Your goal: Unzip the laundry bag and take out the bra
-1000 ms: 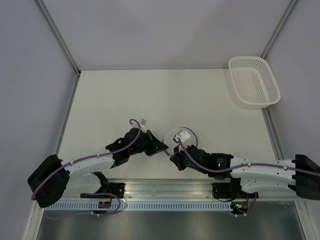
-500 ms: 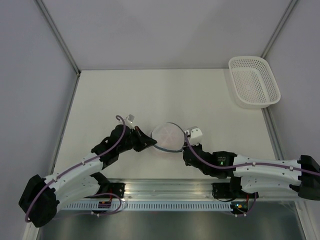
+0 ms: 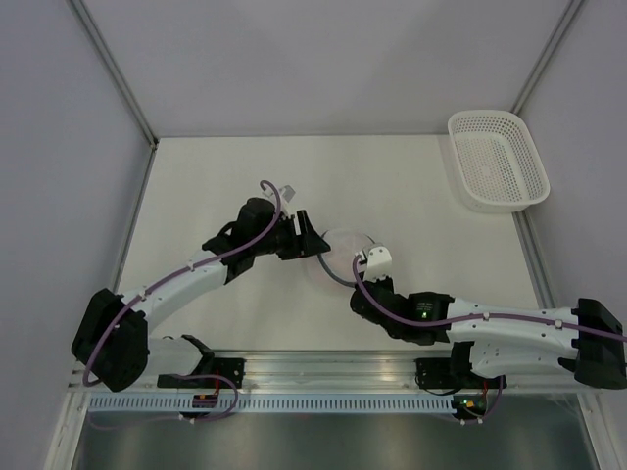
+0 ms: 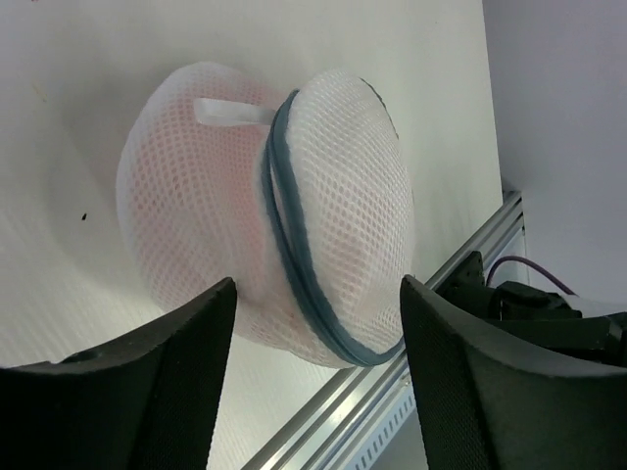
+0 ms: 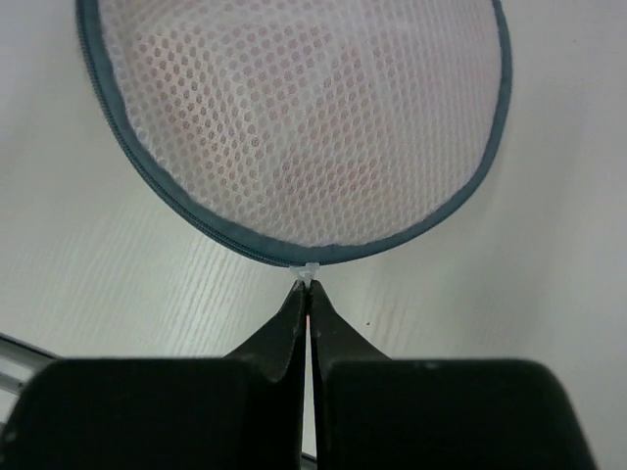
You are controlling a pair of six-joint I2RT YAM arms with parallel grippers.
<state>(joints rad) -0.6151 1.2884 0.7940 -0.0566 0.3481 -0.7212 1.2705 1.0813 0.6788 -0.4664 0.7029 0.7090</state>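
The laundry bag (image 5: 294,117), a round white mesh drum with a grey zipper rim (image 4: 294,245), lies on the table near the middle (image 3: 345,247). Salmon-pink fabric, the bra (image 5: 323,166), shows faintly through the mesh and is inside the bag. My right gripper (image 5: 308,290) is shut on the small white zipper pull (image 5: 306,272) at the rim's near edge. My left gripper (image 4: 318,294) is open at the bag's left side (image 3: 313,241). Its fingers (image 4: 186,343) straddle the bag's lower edge without pinching it.
A white perforated plastic basket (image 3: 497,162) stands at the table's far right corner. An aluminium rail (image 3: 323,367) runs along the near edge, close behind the bag in the left wrist view. Grey walls enclose the table on three sides.
My left gripper, shut at the bag's left edge before, has opened and moved up and toward the far side around the bag. The bag shifted slightly away. The right gripper stayed shut on the zipper pull.
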